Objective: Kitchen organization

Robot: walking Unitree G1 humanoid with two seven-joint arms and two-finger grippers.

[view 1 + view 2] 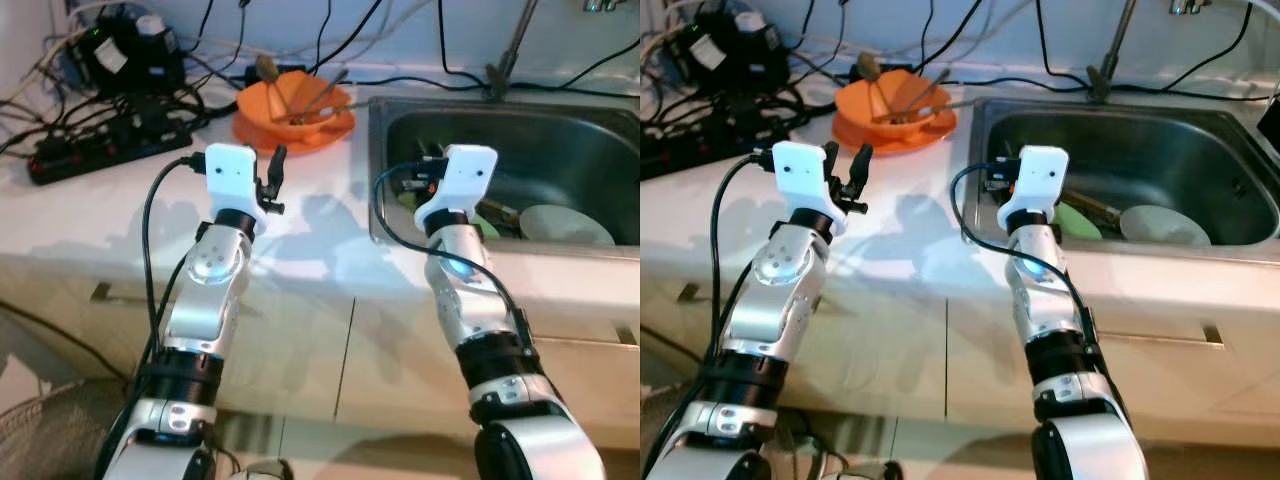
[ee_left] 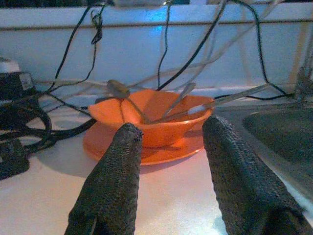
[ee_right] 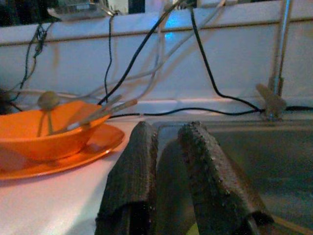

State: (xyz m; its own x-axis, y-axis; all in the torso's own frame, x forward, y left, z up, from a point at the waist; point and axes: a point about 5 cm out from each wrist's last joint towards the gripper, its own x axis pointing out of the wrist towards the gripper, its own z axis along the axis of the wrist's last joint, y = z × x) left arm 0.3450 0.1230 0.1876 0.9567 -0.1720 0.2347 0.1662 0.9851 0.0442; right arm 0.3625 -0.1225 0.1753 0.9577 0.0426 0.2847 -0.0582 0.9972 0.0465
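Observation:
An orange bowl (image 1: pixel 296 100) stands on an orange plate (image 1: pixel 290 132) at the back of the white counter (image 1: pixel 120 215), with several utensils (image 2: pixel 183 108) leaning in it. My left gripper (image 2: pixel 171 147) hovers over the counter just in front of the bowl, open with nothing between its fingers (image 2: pixel 117 181). My right gripper (image 3: pixel 168 142) is at the sink's left rim (image 1: pixel 376 170). It is partly open, with a gap between the fingers (image 3: pixel 132 176), and holds nothing. In the steel sink (image 1: pixel 1160 150) lie a pale dish (image 1: pixel 1160 225), a green item (image 1: pixel 1078 220) and a utensil.
A black power strip (image 1: pixel 95 152), a black device (image 1: pixel 130 50) and tangled cables crowd the counter's back left. More cables run along the back wall. The faucet stem (image 1: pixel 505 55) rises behind the sink. Cabinet fronts (image 1: pixel 300 350) lie below the counter edge.

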